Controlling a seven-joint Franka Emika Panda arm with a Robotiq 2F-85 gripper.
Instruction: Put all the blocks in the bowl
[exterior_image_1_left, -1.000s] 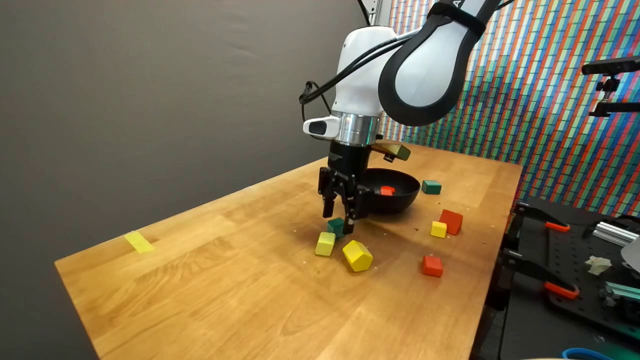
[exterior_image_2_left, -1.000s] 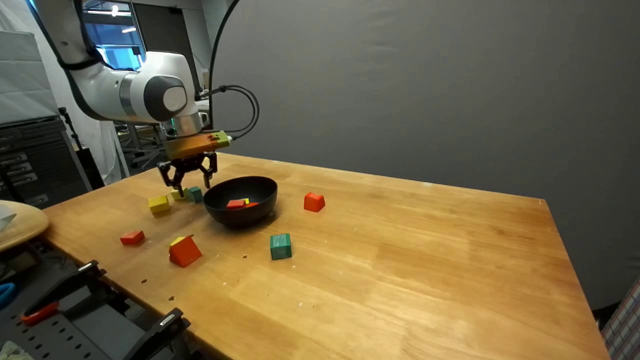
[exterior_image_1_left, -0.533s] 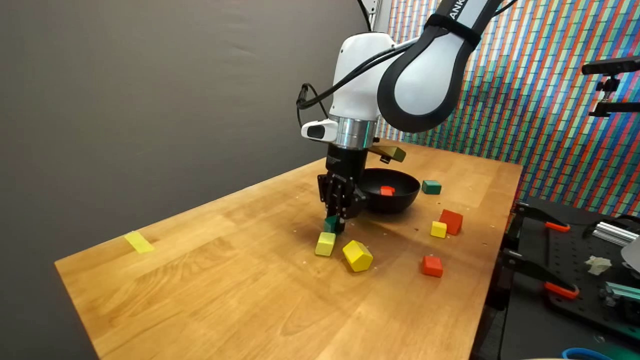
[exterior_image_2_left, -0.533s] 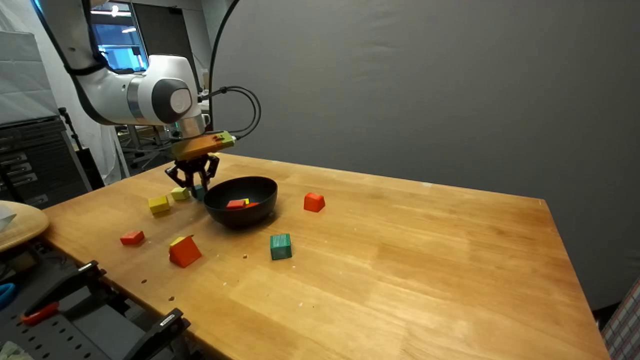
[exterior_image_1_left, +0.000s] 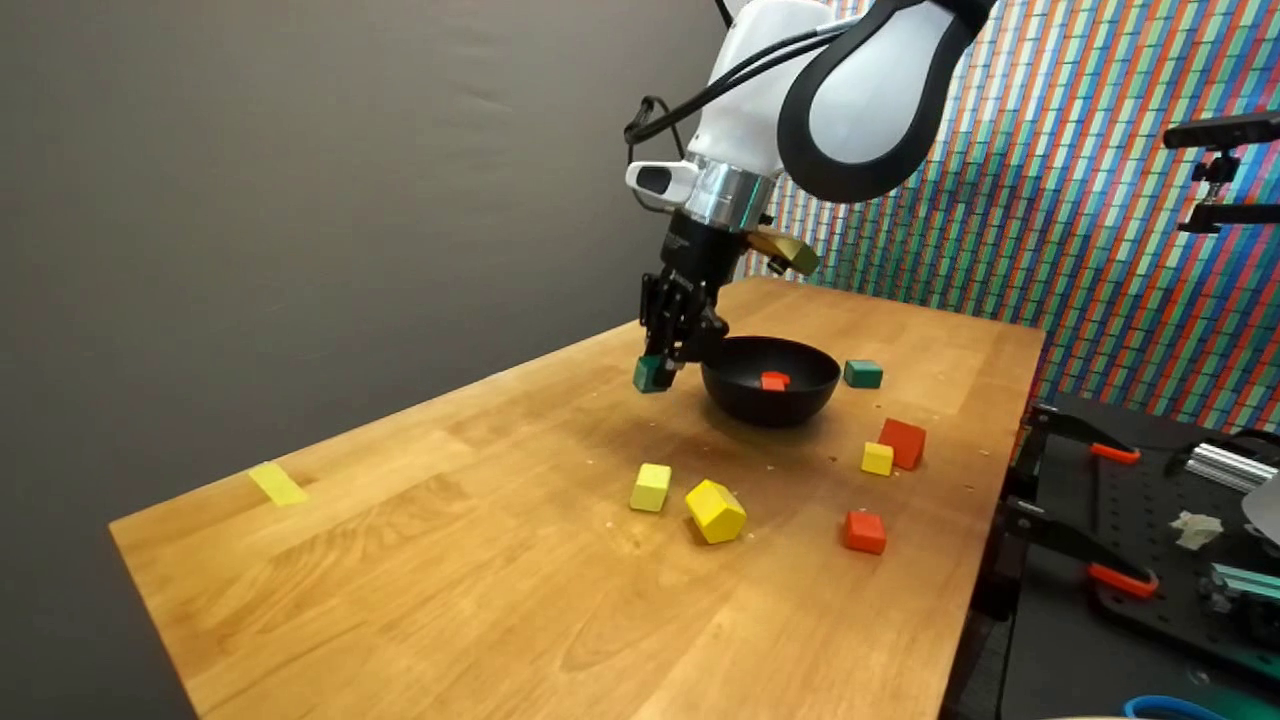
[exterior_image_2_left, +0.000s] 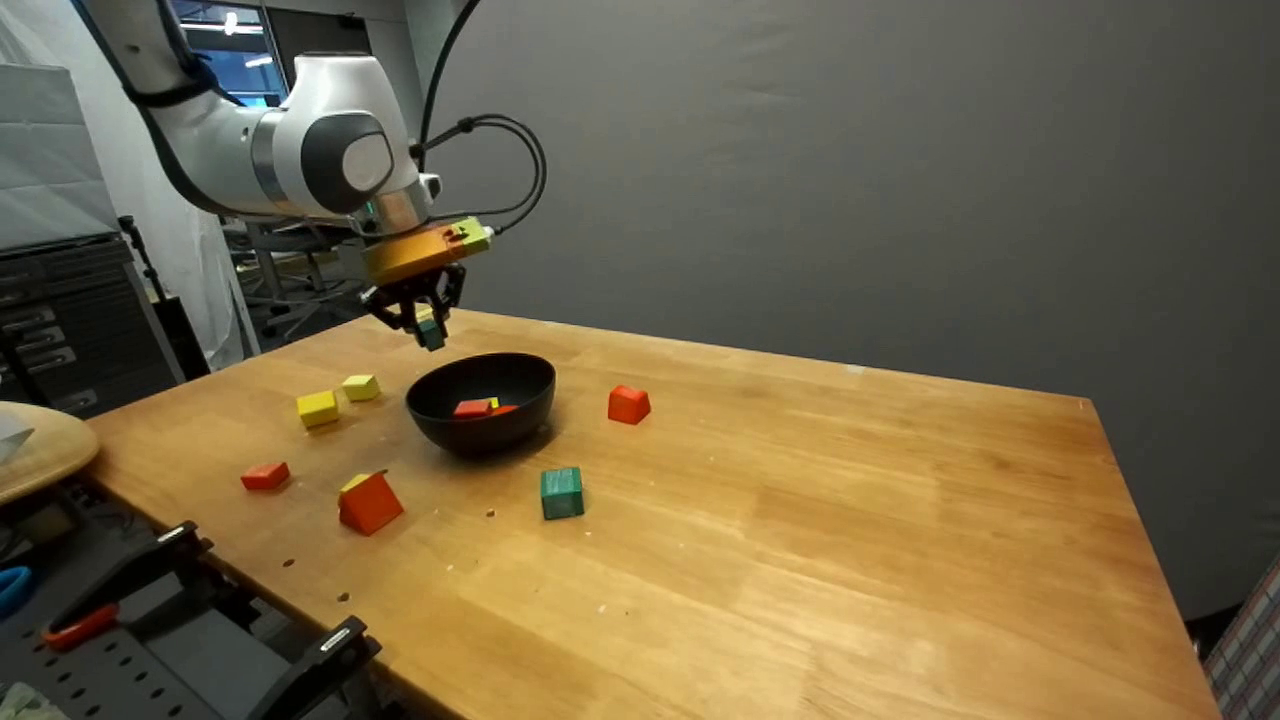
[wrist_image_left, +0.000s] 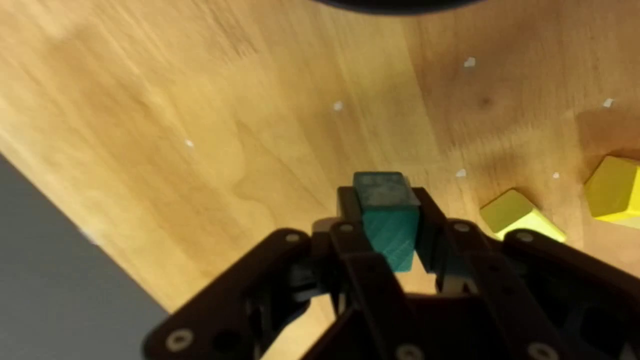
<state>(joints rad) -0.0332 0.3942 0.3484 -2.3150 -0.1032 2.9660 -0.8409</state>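
In an exterior view, the wooden table (exterior_image_1_left: 420, 600) fills the lower part of the frame, running away from me toward the upper right. Nearest on it, low and right of centre, sits a red block (exterior_image_1_left: 864, 533). To its left, below the frame's middle, is a five-sided yellow block (exterior_image_1_left: 716, 512), with a pale yellow block (exterior_image_1_left: 650, 488) just beside it, the two apart. A flat yellow strip (exterior_image_1_left: 279, 484) lies at the left, near the table's edge. Off the table, at lower right, are black clamps (exterior_image_1_left: 1078, 545) with orange tips.

Farther back, right of centre, a small yellow block (exterior_image_1_left: 877, 459) stands right by a larger red block (exterior_image_1_left: 907, 443); I cannot tell whether they touch.

Beyond them, near the centre, is the round black bowl (exterior_image_1_left: 768, 410). Inside I see red pieces (exterior_image_2_left: 472, 409) and a little yellow (exterior_image_2_left: 493, 402). To the bowl's left, up off the table, the tilted gripper (wrist_image_left: 386, 200) is clamped on a green block (exterior_image_1_left: 648, 374); the wrist view shows its two fingers (wrist_image_left: 431, 218) pressed to opposite sides.

Just right of the bowl lies another green block (exterior_image_1_left: 863, 375). In an exterior view, another red block (exterior_image_2_left: 628, 404) sits right of the bowl too.

The white arm (exterior_image_1_left: 745, 130) reaches down from the top. Farthest off, a grey backdrop (exterior_image_1_left: 300, 200) covers the upper left, a multicoloured striped screen (exterior_image_1_left: 1000, 230) the upper right.
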